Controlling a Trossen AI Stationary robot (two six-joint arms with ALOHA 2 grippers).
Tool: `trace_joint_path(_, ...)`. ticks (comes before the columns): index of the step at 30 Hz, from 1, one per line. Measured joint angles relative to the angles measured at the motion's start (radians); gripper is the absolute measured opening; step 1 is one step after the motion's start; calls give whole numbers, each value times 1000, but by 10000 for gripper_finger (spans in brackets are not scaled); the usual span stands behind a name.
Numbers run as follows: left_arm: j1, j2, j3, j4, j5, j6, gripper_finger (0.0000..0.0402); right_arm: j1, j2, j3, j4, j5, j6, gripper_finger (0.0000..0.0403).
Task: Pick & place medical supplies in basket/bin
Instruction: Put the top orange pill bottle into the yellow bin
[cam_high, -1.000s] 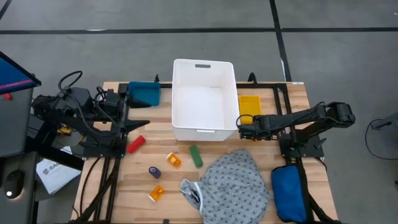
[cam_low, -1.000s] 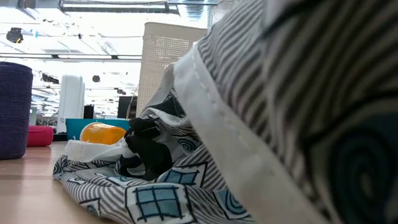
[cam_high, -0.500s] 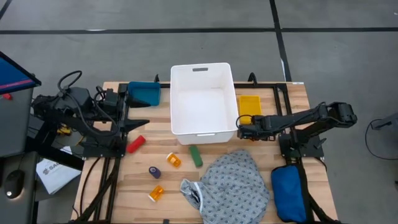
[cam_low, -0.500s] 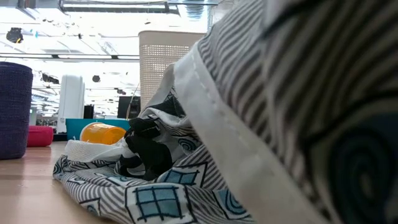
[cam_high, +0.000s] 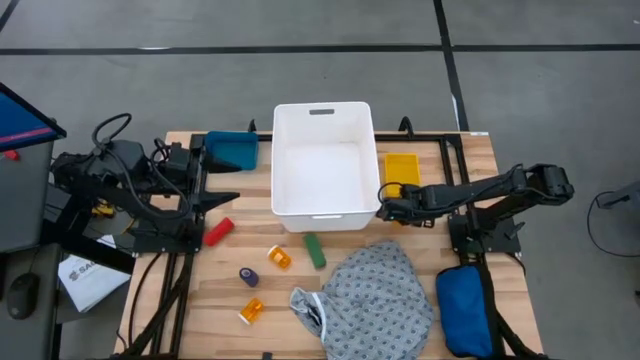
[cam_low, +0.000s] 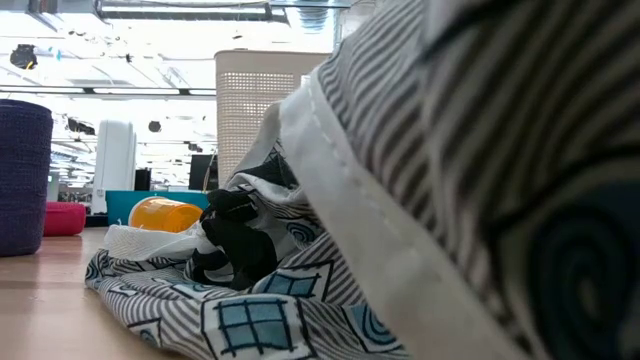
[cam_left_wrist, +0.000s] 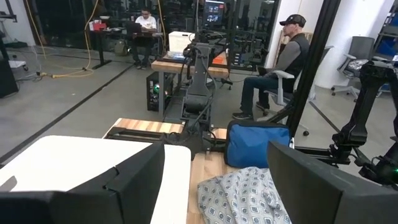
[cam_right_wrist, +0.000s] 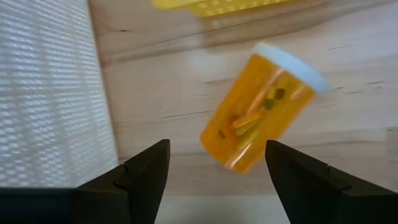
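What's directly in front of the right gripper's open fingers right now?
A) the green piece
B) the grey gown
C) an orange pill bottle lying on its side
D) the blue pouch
C. The right wrist view shows an orange pill bottle with a white cap lying on the wood just ahead of the right gripper, whose fingers are spread and not touching it; the white bin wall stands beside it.

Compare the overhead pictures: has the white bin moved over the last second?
Yes. The white bin has slid toward the table's left side, away from the yellow tray, with the right gripper beside its corner.
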Motion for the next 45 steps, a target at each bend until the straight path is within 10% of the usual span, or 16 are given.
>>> trace_joint_path(45,0,-14,0,2,54,2,274,-24,-13,-15,-144,75,223,260)
